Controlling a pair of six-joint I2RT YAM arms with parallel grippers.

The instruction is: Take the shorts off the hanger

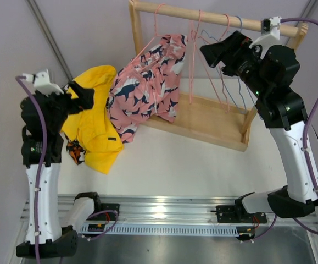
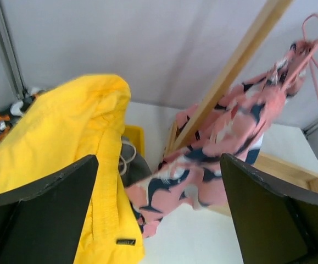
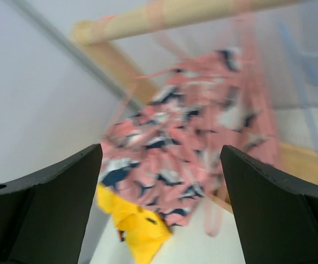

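Pink shark shorts point(image 1: 148, 88) hang slanting 1-to-7 o'clock: 3 o'clock of left pincer point(image 1: 88, 98), 8 o'clock of right pincer point(image 1: 207, 56); both wide, empty.

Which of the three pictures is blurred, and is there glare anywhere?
Right wrist view: the most blurred; the pink shark shorts and the wooden rail look smeared. Left wrist view: the pink shark shorts are only slightly blurred, and the yellow shorts are sharper. Top view: sharp, with bright glare on the metal rail near the bottom.
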